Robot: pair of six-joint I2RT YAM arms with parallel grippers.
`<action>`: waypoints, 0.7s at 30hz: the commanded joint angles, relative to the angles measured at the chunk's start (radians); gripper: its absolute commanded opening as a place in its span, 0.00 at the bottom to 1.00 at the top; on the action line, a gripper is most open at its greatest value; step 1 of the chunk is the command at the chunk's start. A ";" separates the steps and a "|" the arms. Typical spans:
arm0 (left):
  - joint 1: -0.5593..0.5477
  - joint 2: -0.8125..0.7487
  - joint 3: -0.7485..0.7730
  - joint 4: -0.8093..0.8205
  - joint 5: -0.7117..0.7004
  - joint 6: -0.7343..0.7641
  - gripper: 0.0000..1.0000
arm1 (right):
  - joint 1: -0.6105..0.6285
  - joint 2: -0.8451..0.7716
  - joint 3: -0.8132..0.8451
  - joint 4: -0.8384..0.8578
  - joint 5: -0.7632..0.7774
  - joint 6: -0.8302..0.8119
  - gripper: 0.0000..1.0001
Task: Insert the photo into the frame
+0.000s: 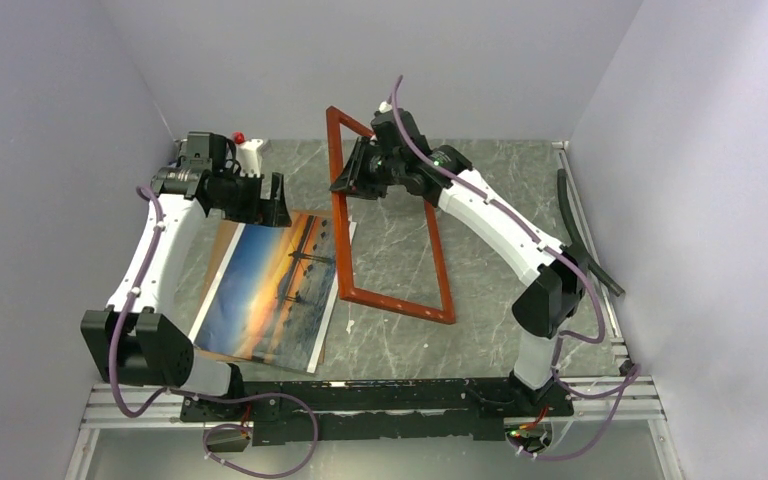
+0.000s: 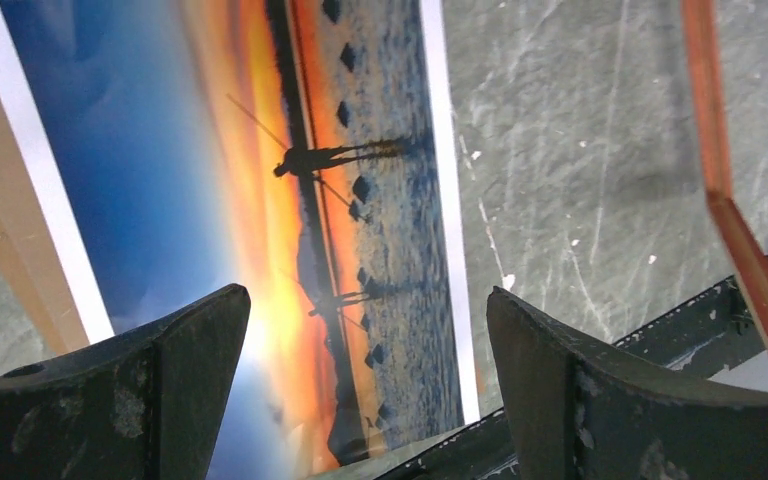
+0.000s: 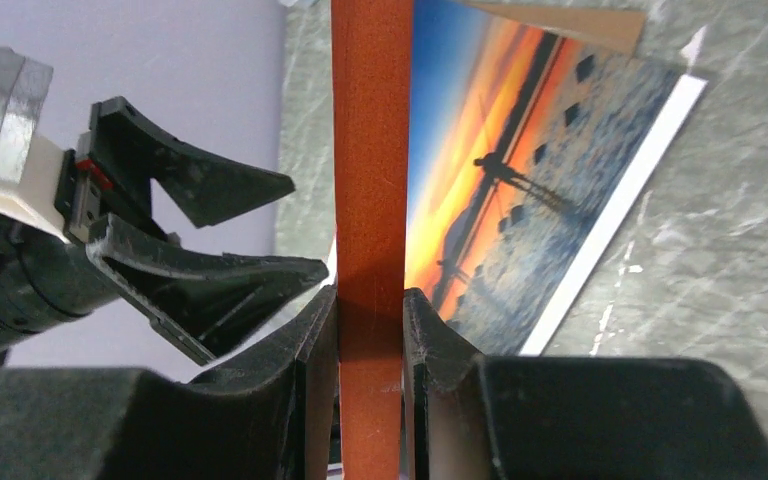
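The photo (image 1: 270, 290), an orange sunset print with a white border, lies flat on the table's left half. The red-orange frame (image 1: 395, 301) is held tilted just right of it, near end and far end both off the table. My right gripper (image 1: 348, 180) is shut on the frame's left bar near that far end. In the right wrist view the bar (image 3: 370, 150) sits clamped between the fingers of the right gripper (image 3: 371, 300), with the photo (image 3: 520, 170) beyond. My left gripper (image 1: 268, 208) hovers open over the photo's far edge. In the left wrist view the left gripper (image 2: 365, 300) has the photo (image 2: 340, 200) below.
A brown backing board (image 2: 0, 230) shows under the photo's left edge. A white block with a red knob (image 1: 250, 150) is part of my left arm's wrist. A metal rail (image 1: 360, 395) runs along the near edge, a black strip (image 1: 580, 230) along the right wall.
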 commanded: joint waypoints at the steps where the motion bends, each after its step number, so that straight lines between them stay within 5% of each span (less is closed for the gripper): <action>1: -0.037 -0.045 0.066 0.005 0.061 -0.037 0.94 | -0.035 -0.067 0.018 0.136 -0.188 0.093 0.07; 15: -0.124 -0.054 0.116 0.026 0.065 -0.130 0.94 | -0.088 -0.143 -0.303 0.697 -0.405 0.432 0.09; 21: -0.176 -0.046 0.149 0.047 0.054 -0.165 0.94 | -0.107 -0.165 -0.370 0.768 -0.421 0.463 0.31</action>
